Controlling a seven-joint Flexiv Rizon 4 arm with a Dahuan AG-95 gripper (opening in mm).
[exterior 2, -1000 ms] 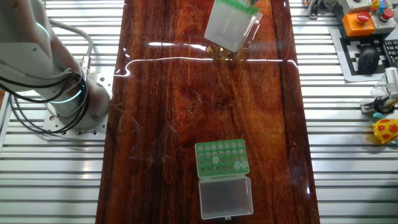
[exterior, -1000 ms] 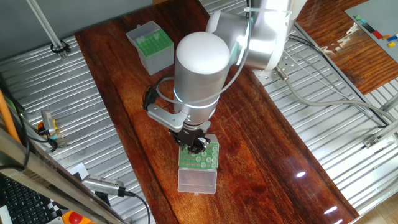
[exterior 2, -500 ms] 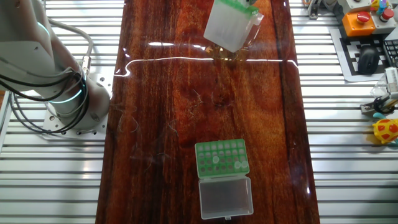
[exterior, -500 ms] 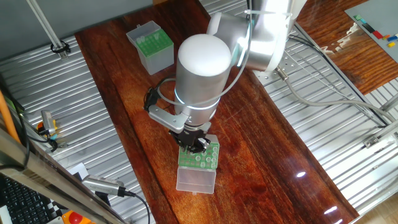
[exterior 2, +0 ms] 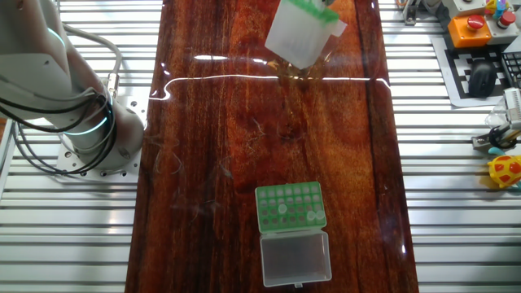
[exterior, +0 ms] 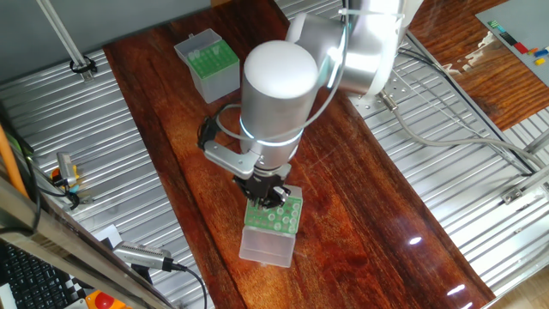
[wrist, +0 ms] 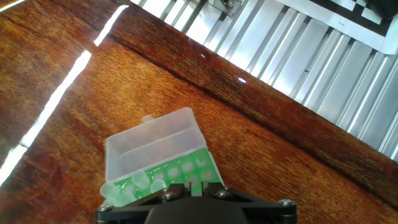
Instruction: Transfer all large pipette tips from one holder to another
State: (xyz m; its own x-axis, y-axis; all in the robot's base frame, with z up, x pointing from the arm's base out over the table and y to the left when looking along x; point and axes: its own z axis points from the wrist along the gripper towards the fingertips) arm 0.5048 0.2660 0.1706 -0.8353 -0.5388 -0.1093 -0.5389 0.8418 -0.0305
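Fingers of the gripper (exterior: 264, 194) are hanging directly over the green rack (exterior 2: 290, 207), holding still at its top face; the arm's wrist is blocking them in one fixed view and the hand view is showing only the dark gripper body at its lower edge, so I cannot tell whether the jaws are apart or together. Just below that dark body, the rack (wrist: 163, 177) is sitting in its box on the wooden table (exterior 2: 212, 122), with a few large pipette tips (wrist: 134, 185) showing as pale round openings standing in its green grid. Its clear lid (exterior 2: 295, 256) is hanging swung fully open, above the wood and hinged at the box's top edge. In the other fixed view the rack is showing several pale tips (exterior 2: 296, 212) in the rows nearest the lid. Farther along the table, well apart from the rack, a similar translucent box (exterior: 207, 63) is standing upright near the far end, its green perforated insert facing up. Beyond it, ribbed metal panels (exterior: 69, 129) are flanking the table on both sides.
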